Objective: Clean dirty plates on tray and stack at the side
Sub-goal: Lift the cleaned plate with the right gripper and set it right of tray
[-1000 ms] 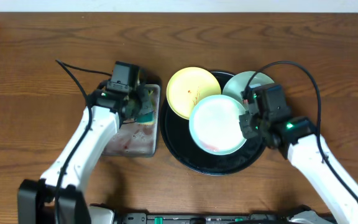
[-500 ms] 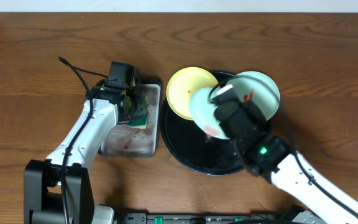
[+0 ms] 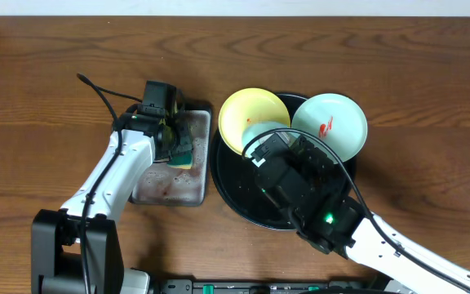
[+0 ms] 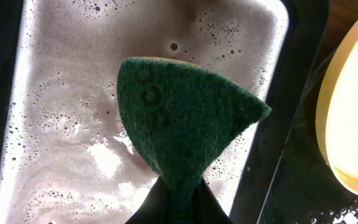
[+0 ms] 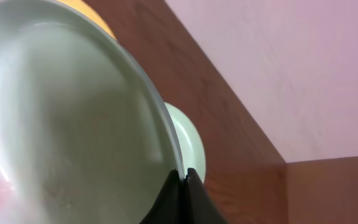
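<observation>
My right gripper (image 5: 182, 177) is shut on the rim of a pale mint-green plate (image 5: 55, 124) and holds it lifted and tilted on edge above the black tray (image 3: 227, 196). Overhead, the raised right arm hides most of that plate (image 3: 261, 131). A second mint plate (image 3: 330, 122) with a red smear leans on the tray's far right rim. The pale yellow plate (image 3: 251, 114) rests on the far left rim. My left gripper (image 4: 178, 200) is shut on a green sponge (image 4: 179, 124) over the grey metal tray.
The rectangular grey metal tray (image 3: 149, 192) holds pinkish soapy water and stands just left of the black tray. The yellow plate's edge (image 4: 353, 124) shows at the right of the left wrist view. Bare wooden table lies around both trays.
My right arm has lifted the mint plate off the black tray, tipped it on edge and swung it left. The second mint plate is now uncovered. My left gripper has shifted slightly with the sponge.
</observation>
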Robot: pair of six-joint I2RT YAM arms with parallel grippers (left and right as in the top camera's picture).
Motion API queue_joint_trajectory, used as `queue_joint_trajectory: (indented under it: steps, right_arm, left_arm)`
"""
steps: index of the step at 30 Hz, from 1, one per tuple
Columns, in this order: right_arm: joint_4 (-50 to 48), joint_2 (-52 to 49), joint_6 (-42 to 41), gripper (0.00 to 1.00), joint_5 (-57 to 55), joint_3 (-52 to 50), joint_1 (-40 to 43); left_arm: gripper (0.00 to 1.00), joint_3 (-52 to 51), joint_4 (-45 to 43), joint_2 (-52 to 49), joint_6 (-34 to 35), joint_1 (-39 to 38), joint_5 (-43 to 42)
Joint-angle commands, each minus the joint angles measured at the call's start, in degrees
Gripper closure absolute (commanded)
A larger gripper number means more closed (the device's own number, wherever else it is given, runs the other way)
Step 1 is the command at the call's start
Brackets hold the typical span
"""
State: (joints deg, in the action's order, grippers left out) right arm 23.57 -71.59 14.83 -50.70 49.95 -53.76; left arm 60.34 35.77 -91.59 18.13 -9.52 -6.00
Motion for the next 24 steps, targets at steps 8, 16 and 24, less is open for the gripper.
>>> queue_joint_trajectory:
  steps: [8, 16, 24]
  right_arm:
    - [-2.23, 0.98, 0.2, 0.99, -4.63, 1.03, -0.66]
    - [-4.2, 0.98, -3.96, 0.99, -4.59, 1.03, 0.79]
    - [2.58, 0.98, -31.28, 0.99, 15.8, 1.01, 20.72]
  left_arm:
    - [0.93, -0.55, 0.0, 0.07, -0.55, 0.31, 0.68]
    - [0.93, -0.55, -0.02, 0.07, -0.55, 0.31, 0.68]
    - [0.93, -0.55, 0.02, 0.07, -0.55, 0.31, 0.66]
